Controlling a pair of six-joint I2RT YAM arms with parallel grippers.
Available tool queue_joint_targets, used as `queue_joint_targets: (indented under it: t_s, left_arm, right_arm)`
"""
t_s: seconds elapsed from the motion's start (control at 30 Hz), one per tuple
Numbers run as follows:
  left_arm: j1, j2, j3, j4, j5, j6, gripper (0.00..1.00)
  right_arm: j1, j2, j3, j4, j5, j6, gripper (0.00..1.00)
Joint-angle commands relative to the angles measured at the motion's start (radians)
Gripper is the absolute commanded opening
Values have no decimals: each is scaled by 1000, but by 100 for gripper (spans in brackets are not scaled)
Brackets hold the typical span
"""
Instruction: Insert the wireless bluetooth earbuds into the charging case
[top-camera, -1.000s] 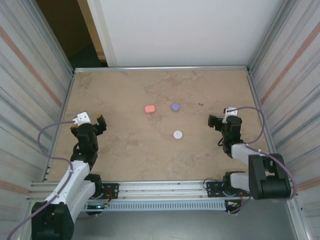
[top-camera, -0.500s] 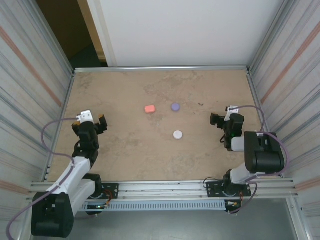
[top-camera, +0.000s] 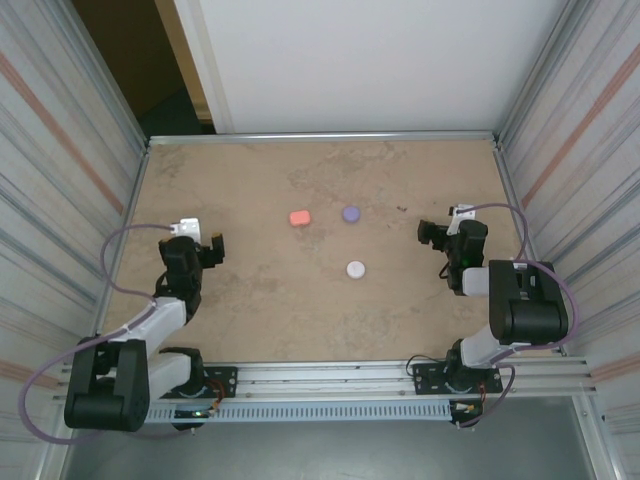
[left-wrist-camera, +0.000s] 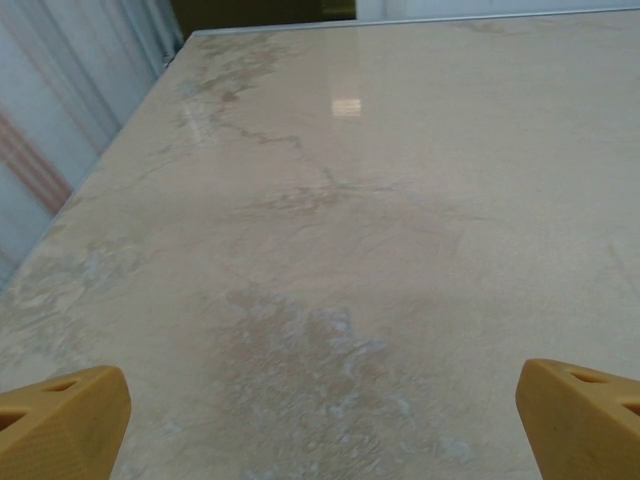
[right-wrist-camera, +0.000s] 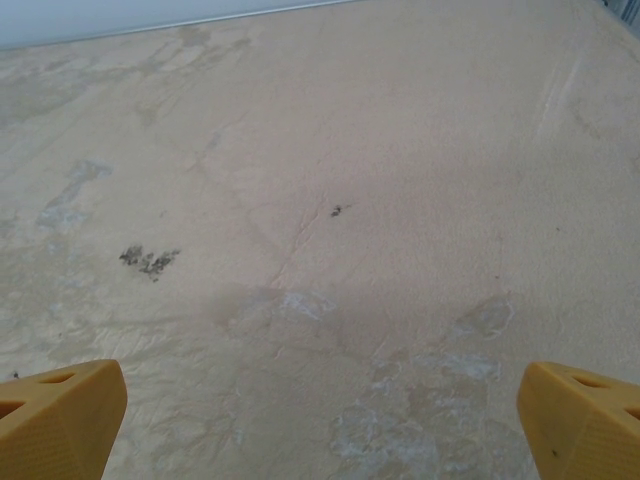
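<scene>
Table (top-camera: 250, 310), tan marbled top. Over it the left gripper (left-wrist-camera: 320, 420) sits near the left edge, jaws spread wide with nothing between them. The right gripper (right-wrist-camera: 320, 420) is near the right edge, jaws also wide apart and holding nothing. Three pebble-like cases lie mid-table, well apart from both grippers: coral-red case (top-camera: 299, 217) and purple case (top-camera: 350, 214) near each other, white case (top-camera: 355, 268) closer to the near edge. The earbuds are too small to make out, so their place can't be told.
</scene>
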Motion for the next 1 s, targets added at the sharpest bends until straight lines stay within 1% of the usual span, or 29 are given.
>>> queue_joint_targets:
  t_s: [0.0,0.1,0.2,0.43,0.53,0.67,0.73,0.8,0.87,0.97]
  left_arm:
    - [10,19,12,126,79,49,99]
    - [9,52,2,198,116,63,99]
    - [11,101,-10,282,144,48,99]
    - [17,250,-17,424,237,68,99]
    - [34,319,-24,498,277,63,99]
    - [77,393,-9,545,334,28,99]
    - [97,378,15,470,358,14,99]
    - [107,393,49,429,360,3,99]
    - [111,392,99,331,368,2,99]
    - [107,392,96,338,365,6,99]
  right_arm:
    - [4,3,17,-10,12,-7,99]
    - [4,3,17,-10,14,-8,99]
    - [4,3,18,-10,15,-8,99]
    - [3,4,16,-10,14,-7,99]
    - [3,3,18,-9,14,-8,99]
    - [5,3,18,-10,15,-8,99]
    - [5,3,19,-10,15,-7,99]
    - [6,3,18,-10,15,-9,99]
    - [5,3,18,-11,15,-8,99]
    - [6,3,19,-11,15,-9,99]
